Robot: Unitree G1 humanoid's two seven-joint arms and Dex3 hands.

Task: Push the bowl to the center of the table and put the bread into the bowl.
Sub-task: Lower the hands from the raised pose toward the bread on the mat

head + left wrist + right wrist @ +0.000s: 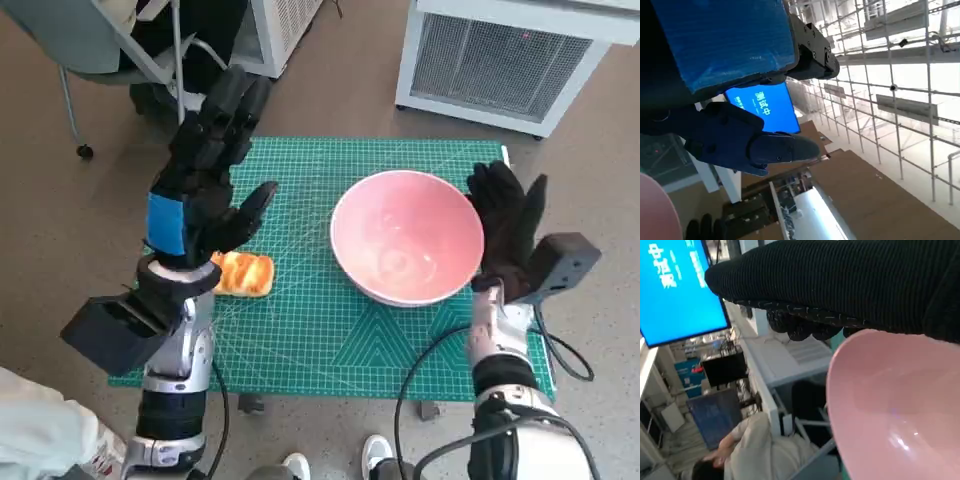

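Head view, near to far: bread [243,273] lies on the near-left part of the table [300,340], long axis roughly across the table, left to right. Left robot hand [205,175] is raised over it, fingers spread and pointing away from the robot, holding nothing. Bread sits under the wrist side of that hand, so it lies back toward the robot from the fingertips, not ahead of them. I can't tell from this view how high the hand is above the bread.

Bowl [407,236] is upright, right of table center, well apart from the bread. Right robot hand [508,232] stands at the bowl's right rim, fingers extended and apart, palm side toward the bowl wall, gripping nothing. Right wrist view shows the glove just above the pink rim [860,340]; touching or a hair off, can't tell.

Judgement: push step is in hand. Key relation is that the bowl lies directly left of the right robot hand, so a leftward sweep moves it toward center. Right hand is far nearer the bowl; left is nearer the bread and needs to come back and down for the pick.

Left wrist view shows its own hand [740,140] and the bowl's edge against the room background.
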